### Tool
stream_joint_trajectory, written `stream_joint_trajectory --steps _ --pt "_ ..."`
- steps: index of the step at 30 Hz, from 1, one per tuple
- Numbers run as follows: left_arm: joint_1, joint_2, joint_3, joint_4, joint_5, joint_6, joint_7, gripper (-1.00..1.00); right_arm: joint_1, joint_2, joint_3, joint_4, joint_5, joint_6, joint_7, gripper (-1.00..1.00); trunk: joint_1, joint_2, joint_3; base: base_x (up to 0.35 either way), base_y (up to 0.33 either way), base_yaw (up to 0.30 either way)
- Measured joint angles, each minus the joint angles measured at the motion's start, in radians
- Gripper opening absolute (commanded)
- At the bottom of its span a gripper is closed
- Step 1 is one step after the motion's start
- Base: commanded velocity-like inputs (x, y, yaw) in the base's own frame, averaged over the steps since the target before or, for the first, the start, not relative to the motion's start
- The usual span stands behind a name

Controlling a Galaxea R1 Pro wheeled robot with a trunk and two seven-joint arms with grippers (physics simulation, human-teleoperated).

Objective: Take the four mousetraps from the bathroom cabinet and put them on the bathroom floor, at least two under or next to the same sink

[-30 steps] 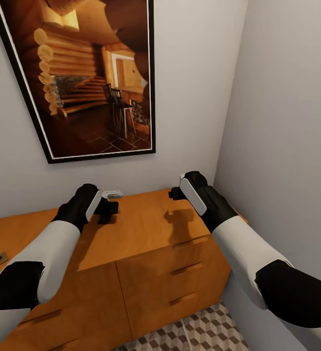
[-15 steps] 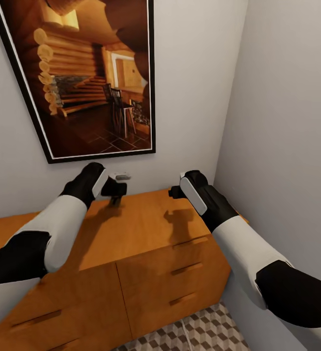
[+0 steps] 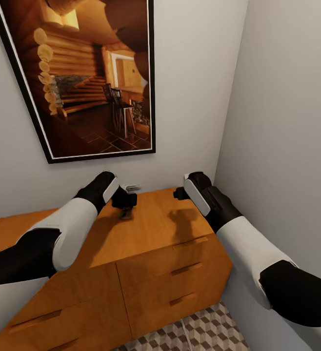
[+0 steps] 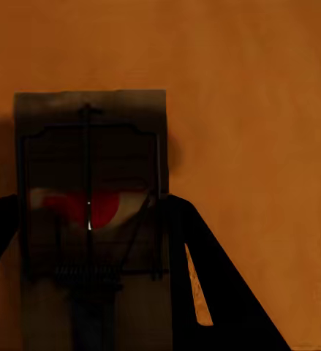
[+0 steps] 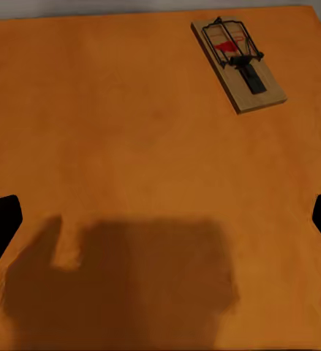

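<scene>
The head view is evenly and softly lit, with pale grey walls (image 3: 277,97) free of glare and clean, sharp rendered edges. Straight lines lean outward toward the frame edges, a wide-lens stretch. Both arms cast soft shadows on the cabinet (image 3: 150,229) top near centre frame. The left wrist view is dim and murky, the mousetrap (image 4: 91,212) shaded and low in contrast. The right wrist view is brighter, with a broad blurred-edged shadow at lower centre.

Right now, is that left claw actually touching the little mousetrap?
Touching, it seems. In the left wrist view the mousetrap sits between the left gripper's dark fingers, one pressed along its edge, above the cabinet top.
</scene>
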Motion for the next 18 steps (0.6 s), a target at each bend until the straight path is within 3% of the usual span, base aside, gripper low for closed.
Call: stream_joint_trajectory --steps 6,18 --pt "0.032 -0.011 0.028 -0.011 0.06 0.004 -0.02 -1.0 0.003 -0.034 0.033 0.0 0.012 0.002 -0.03 1.0 0.0 0.0 0.0 0.0 0.0 0.0" --pt "0.039 -0.026 0.025 -0.079 0.179 0.011 -0.062 -1.0 0.003 -0.101 0.1 -0.007 0.017 0.0 0.034 1.0 0.0 0.0 0.0 0.044 0.0 0.0"
